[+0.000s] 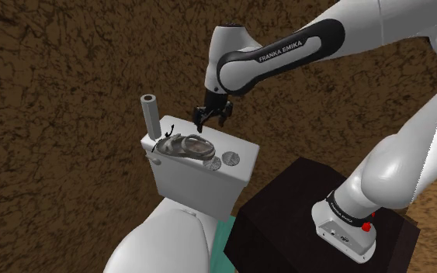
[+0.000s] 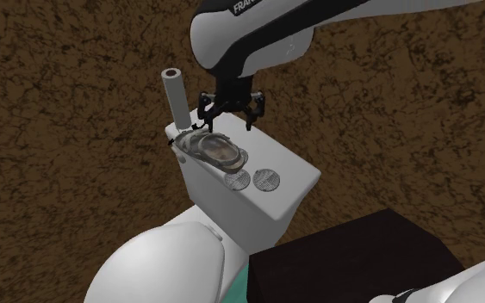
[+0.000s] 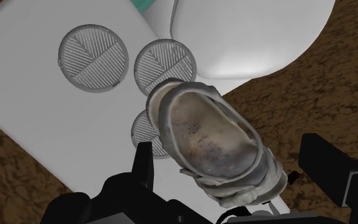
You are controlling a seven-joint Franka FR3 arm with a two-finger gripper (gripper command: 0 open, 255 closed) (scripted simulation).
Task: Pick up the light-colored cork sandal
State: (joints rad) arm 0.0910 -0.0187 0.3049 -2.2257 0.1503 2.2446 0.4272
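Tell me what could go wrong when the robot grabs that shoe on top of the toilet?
1. The sandal lies near the edge of the tank lid. A nudge from the open gripper could push it off.
2. The upright grey tube stands close beside the sandal and might get knocked over.
3. The sandal's end overlaps a loose round disc. A finger coming down there could hit the disc and spoil the grip.
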